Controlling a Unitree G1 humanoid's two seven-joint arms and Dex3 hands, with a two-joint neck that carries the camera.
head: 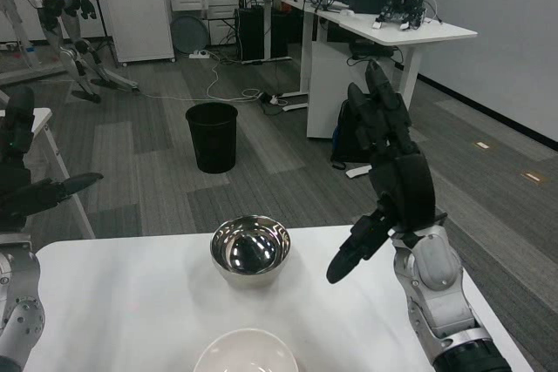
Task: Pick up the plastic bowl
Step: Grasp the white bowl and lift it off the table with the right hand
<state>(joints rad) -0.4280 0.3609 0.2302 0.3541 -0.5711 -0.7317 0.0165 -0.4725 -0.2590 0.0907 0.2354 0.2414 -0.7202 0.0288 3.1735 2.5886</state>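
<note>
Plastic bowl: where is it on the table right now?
In the head view the white plastic bowl sits at the table's near edge, centre, cut off by the frame bottom, just in front of the steel bowl.

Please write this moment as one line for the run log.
stage: before grasp | plastic bowl: near table edge, untouched | steel bowl: behind it | right hand: raised, open | left hand: raised, open

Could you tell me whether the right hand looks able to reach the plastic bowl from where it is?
Probably yes: the right hand is raised and open, nothing lies between it and the plastic bowl.
</note>
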